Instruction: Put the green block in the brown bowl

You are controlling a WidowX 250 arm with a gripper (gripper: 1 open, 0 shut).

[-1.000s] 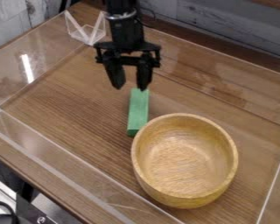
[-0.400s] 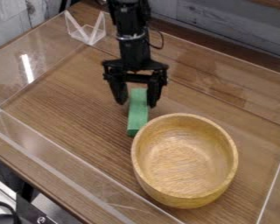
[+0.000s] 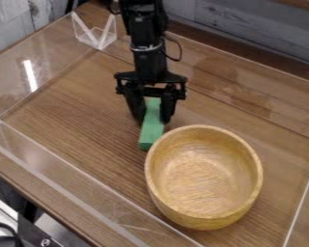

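Near the wooden table's (image 3: 67,125) middle, black gripper (image 3: 151,109) straddles the slim green rectangular block's (image 3: 151,132) far end, jaws parted, grip unconfirmed; round wooden bowl (image 3: 204,177) beside the block's near end.

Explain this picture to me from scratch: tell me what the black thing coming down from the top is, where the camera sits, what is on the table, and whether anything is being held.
The black thing is a robot arm, and its tip is a gripper, a two-fingered claw pointing down. One camera looks down at the wooden table from the front at an angle. Two things lie on it: the green block, a slim bar, and the brown bowl, which is empty and sits just beside the block's near end. The fingers stand on either side of the block's far end. The picture does not show whether they are pressing on it yet, so no hold is certain; the block lies flat on the table.
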